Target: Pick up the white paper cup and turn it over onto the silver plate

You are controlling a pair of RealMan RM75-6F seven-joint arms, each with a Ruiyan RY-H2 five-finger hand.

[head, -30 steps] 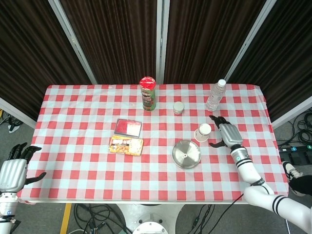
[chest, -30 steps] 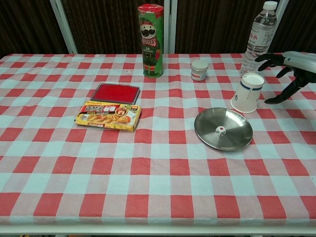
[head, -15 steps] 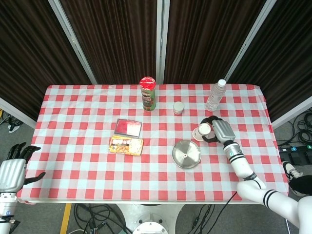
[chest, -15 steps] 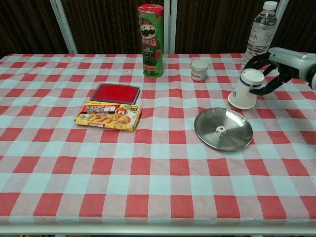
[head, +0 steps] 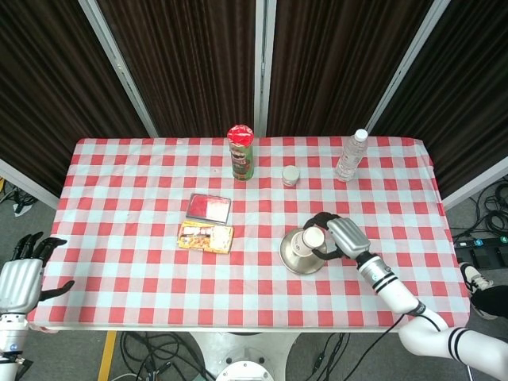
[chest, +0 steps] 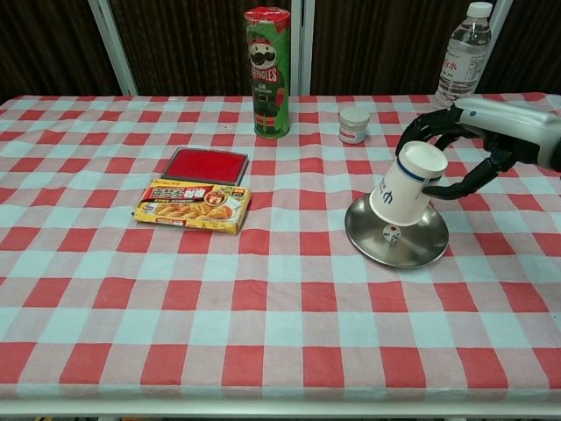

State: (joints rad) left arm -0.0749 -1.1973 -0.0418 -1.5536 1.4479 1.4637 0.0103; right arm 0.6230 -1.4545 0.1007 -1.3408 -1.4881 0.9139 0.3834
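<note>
R hand (chest: 456, 158) grips white paper cup (chest: 405, 184) w/ fingers curled round it, cup tilted over silver plate (chest: 419, 247); small die (chest: 393, 232) in plate. L hand (head: 20, 274) spread, holds nothing, off table edge. Pringles can (chest: 267, 70), small jar (chest: 354, 124), water bottle (chest: 460, 57) behind.

The white paper cup (chest: 405, 183), blue-banded near its base, hangs tilted over the silver plate (chest: 416, 248).

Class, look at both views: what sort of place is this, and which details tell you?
Probably a staged robot test area, not a home: dark curtain panels behind, loose cables on the floor, and a checked tablecloth set with scattered groceries.
</note>
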